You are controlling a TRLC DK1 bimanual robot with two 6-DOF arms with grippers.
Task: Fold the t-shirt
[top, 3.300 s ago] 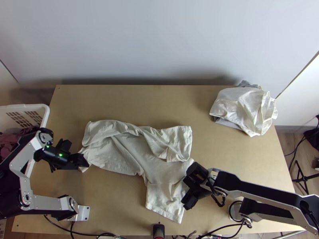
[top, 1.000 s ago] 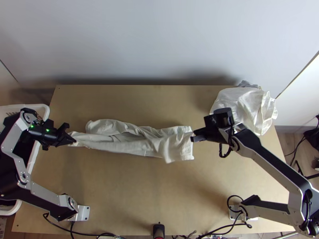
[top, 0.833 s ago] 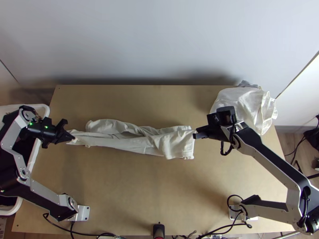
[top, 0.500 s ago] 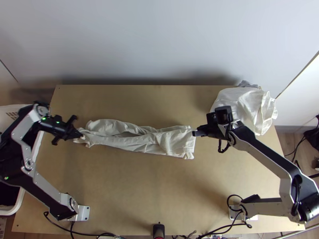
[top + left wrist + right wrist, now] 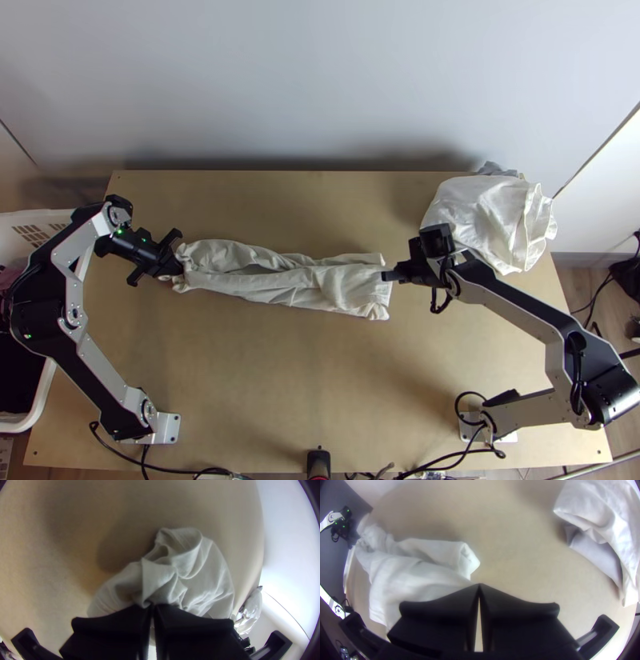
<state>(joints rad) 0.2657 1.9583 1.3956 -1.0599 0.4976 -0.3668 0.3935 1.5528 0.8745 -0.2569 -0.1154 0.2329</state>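
Note:
The off-white t-shirt [image 5: 280,282] lies as a long, narrow, rumpled strip across the table, doubled over, with loose folds along it. At its left end, my left gripper [image 5: 178,270] is shut on bunched fabric. Cloth [image 5: 190,576] rises in creases to my left gripper [image 5: 152,606] in the left wrist view. My right gripper [image 5: 386,276] is at the strip's right end, shut on its edge. In the right wrist view the shirt [image 5: 410,576] runs up to the closed tips of my right gripper [image 5: 479,586], which hide the pinched part.
A pile of white and grey cloth [image 5: 488,212] lies at the table's back right, behind the right arm. A white basket [image 5: 48,216] with dark contents stands off the left edge. Bare tabletop [image 5: 264,376] stretches in front of the shirt.
The shirt's front part was lifted and laid back over the rest. Lately my left gripper moved right with its end, slackening and bunching it; my right gripper shifted slightly left.

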